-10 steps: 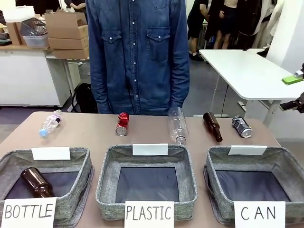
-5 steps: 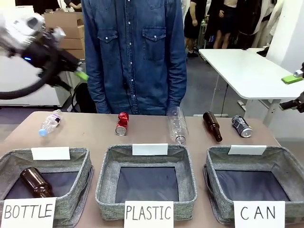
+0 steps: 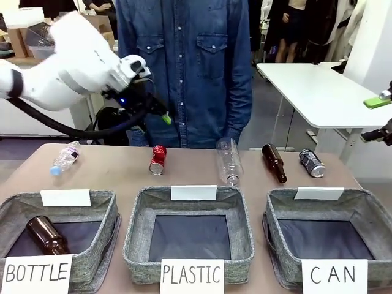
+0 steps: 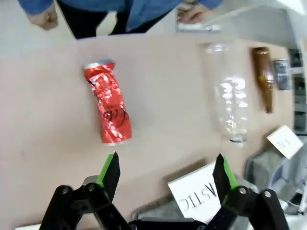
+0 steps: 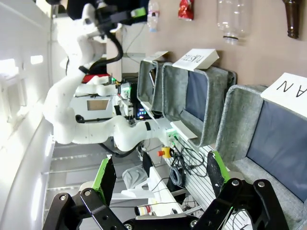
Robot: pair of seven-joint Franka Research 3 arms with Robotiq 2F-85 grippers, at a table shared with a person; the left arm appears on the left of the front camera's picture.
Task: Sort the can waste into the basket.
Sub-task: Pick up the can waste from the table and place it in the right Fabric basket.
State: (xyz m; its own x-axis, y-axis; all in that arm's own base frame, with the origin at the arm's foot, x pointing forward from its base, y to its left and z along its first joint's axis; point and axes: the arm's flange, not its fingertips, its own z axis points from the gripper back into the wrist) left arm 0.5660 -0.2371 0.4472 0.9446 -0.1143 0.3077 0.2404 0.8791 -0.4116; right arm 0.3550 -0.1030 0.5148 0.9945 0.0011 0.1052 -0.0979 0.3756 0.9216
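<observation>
The left gripper (image 4: 167, 165) hangs in the air over the far side of the table (image 3: 122, 177). Its 2 fingers are wide apart. It holds nothing and touches nothing. The red can (image 3: 158, 160) lies right below it. The right gripper (image 5: 159, 165) is off at the right side. Its fingers are wide apart too, with nothing between them.

There are 2 cans, 2 clear plastic bottles (image 3: 229, 161), 2 brown glass bottles (image 3: 274, 163) and 3 baskets. 1 brown bottle lies in the BOTTLE basket (image 3: 110, 211) at the near left.

The red can is dented and lies on its side, far and a bit left of the middle. Its long way runs from far to near, and its silver end faces near. The dark can (image 3: 312, 163) lies on its side at the far right, just right of a brown bottle. Its long way slants from far left to near right. The CAN basket (image 3: 367, 211) sits at the near right, and the dark can lies just past its far edge.
</observation>
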